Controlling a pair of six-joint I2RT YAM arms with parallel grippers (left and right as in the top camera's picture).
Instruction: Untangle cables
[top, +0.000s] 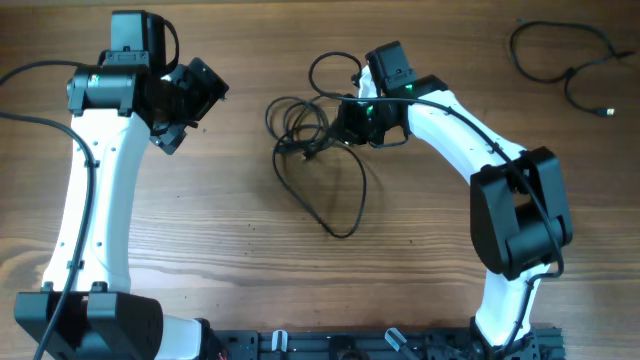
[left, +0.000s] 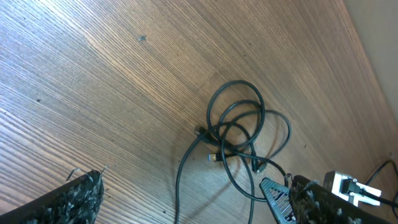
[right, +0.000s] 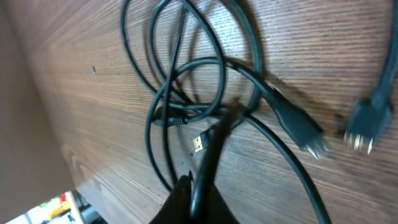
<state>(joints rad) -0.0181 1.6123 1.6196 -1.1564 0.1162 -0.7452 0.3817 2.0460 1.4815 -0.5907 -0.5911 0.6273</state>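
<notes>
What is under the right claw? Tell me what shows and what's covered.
The black cable tangle on the wooden table; one strand runs into the shut right claw. Overhead, the claw covers the tangle's right edge, so the pinch point shows only in the wrist view.

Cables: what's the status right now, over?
Left jaws open, off the cables. Right jaws shut on a strand of the tangle. One more cable lies apart. Nothing in the way.
</notes>
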